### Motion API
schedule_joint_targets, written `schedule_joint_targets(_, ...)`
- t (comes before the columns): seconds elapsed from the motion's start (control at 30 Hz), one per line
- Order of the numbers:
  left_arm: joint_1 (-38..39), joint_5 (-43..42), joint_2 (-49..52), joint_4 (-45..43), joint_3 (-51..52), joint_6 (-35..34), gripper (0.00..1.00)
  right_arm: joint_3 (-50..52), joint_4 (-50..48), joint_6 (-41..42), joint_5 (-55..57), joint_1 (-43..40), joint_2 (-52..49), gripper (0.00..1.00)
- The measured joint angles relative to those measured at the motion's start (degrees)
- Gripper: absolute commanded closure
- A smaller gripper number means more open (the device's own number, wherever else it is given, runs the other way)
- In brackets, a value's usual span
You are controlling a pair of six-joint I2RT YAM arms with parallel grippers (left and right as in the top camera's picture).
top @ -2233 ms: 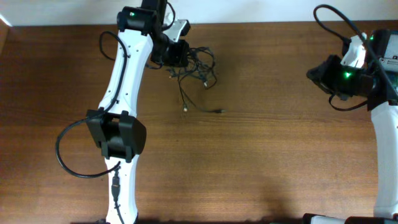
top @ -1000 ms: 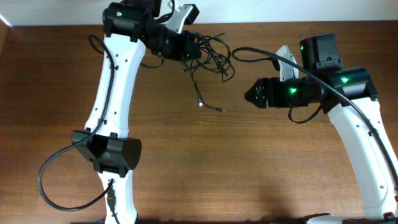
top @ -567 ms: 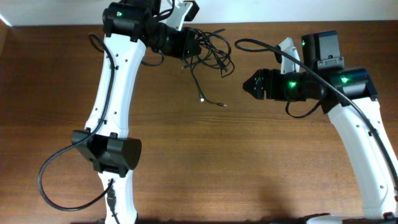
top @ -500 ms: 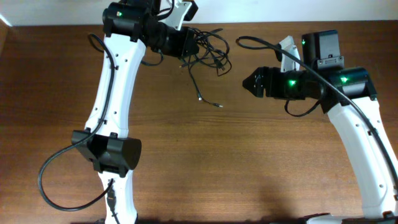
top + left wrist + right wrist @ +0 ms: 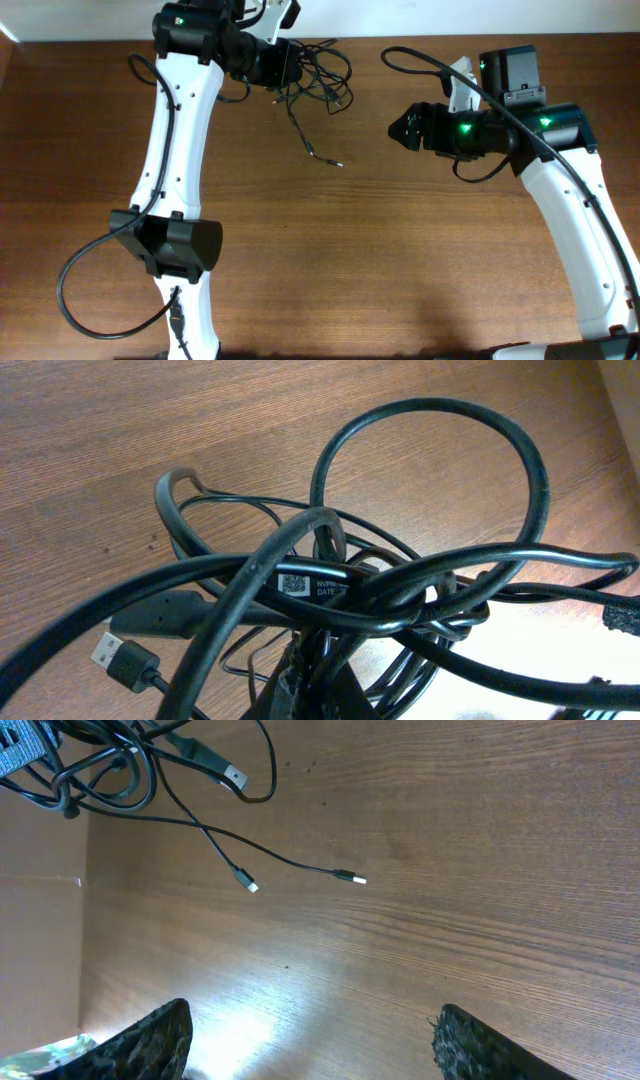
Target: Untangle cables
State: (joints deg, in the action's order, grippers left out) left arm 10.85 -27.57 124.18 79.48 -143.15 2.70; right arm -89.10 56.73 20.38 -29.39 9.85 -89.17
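Right now the cables (image 5: 318, 78) hang as 1 knotted bundle at the left gripper (image 5: 287, 68), close to the far edge of the table (image 5: 450, 260). In the left wrist view the loops crowd the camera and funnel down into the jaws, which are mostly hidden. We judge them closed on the core of the knot, though we cannot tell how tightly. A USB plug (image 5: 122, 657) sticks out of the bundle on 1 side. The right gripper (image 5: 397, 128) is spread wide and holds nothing, with its opening turned toward the bundle.

The relation that matters most is that the knot lies to the left of the right gripper and a little farther from the bases, well apart from it, with bare wood between. 2 thin tails (image 5: 345, 875) run out of the knot toward the near side and the right. They end in small plugs, apart from each other, on or just above the wood; we cannot tell which. These free ends are the part clear of the loops, so we judge that arm should take a tail while the left holds the knot.

Room is lopsided. Little lies behind the knot before the far edge, and plenty of table opens toward the near side and right, so pulling that way looks safest.
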Motion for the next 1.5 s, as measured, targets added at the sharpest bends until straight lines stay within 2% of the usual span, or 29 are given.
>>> schedule_joint_targets(0.43, 0.0, 0.1, 0.0, 1.3, 0.0, -0.4, 1.0, 0.0, 0.0, 0.2, 0.0, 0.0, 0.0, 0.22)
schedule_joint_targets(0.57, 0.0, 2.8, 0.0, 4.1, 0.0, -6.7, 1.0, 0.0, 0.0, 0.2, 0.0, 0.0, 0.0, 0.22)
schedule_joint_targets(0.7, 0.0, 3.3, 0.0, 8.2, 0.0, -9.2, 1.0, 0.0, -1.3, 0.2, -0.7, 0.3, -1.0, 0.22)
schedule_joint_targets(0.77, 0.1, 3.5, 0.0, 9.2, 0.0, -11.9, 1.0, 0.1, -8.1, 0.4, -4.9, 2.7, -3.3, 0.28)
schedule_joint_targets(0.83, 1.0, 3.4, 0.0, 10.1, 0.0, -14.0, 1.0, 0.2, -14.6, 4.5, -6.0, 6.5, -4.4, 0.37)
schedule_joint_targets(0.93, 4.0, 2.4, 0.0, 10.1, 0.0, -14.6, 1.0, 0.2, -18.7, 12.6, -2.4, 9.6, -6.8, 0.43)
schedule_joint_targets(1.03, 5.3, 2.1, 0.0, 10.1, 0.0, -14.8, 1.0, 0.1, -21.9, 19.6, 2.9, 10.5, -12.9, 0.57)
schedule_joint_targets(1.07, 5.2, 1.4, 0.0, 10.1, 0.0, -14.8, 1.0, 0.1, -22.2, 20.9, 3.7, 10.5, -14.5, 0.66)
schedule_joint_targets(1.1, 5.3, 0.7, 0.0, 10.1, 0.0, -14.9, 1.0, 0.1, -22.4, 21.5, 4.3, 10.8, -15.8, 0.82)
schedule_joint_targets(1.13, 5.6, -1.1, 0.0, 10.1, 0.0, -14.7, 1.0, 0.0, -22.6, 22.0, 4.9, 11.1, -16.1, 0.94)
schedule_joint_targets(1.17, 5.5, -1.9, 0.0, 10.1, 0.0, -14.0, 1.0, -0.2, -22.8, 22.4, 4.8, 11.2, -16.1, 0.96)
schedule_joint_targets(1.27, 4.3, -0.5, 0.1, 10.6, 0.2, -9.3, 0.89, -1.5, -19.7, 22.1, 2.2, 10.1, -15.7, 0.96)
schedule_joint_targets(1.3, 3.6, 1.1, 0.2, 10.7, 0.4, -8.8, 1.0, -1.8, -17.6, 20.7, 1.4, 9.6, -15.2, 0.96)
schedule_joint_targets(1.4, -3.9, 10.2, 0.1, 10.5, 0.3, -8.1, 1.0, -0.3, -9.6, 13.8, 6.4, 2.7, -14.0, 0.96)
schedule_joint_targets(1.43, -5.0, 11.9, 0.1, 10.6, 0.3, -8.1, 1.0, -0.3, -8.8, 11.8, 5.9, 2.6, -13.5, 0.96)
schedule_joint_targets(1.47, -4.2, 12.1, 0.1, 10.6, 0.3, -8.1, 0.89, -0.3, -7.8, 10.3, 4.7, 3.1, -12.8, 0.96)
schedule_joint_targets(1.5, -3.1, 12.0, 0.1, 10.5, 0.3, -8.1, 0.58, -0.3, -6.6, 8.7, 2.8, 3.4, -12.3, 0.96)
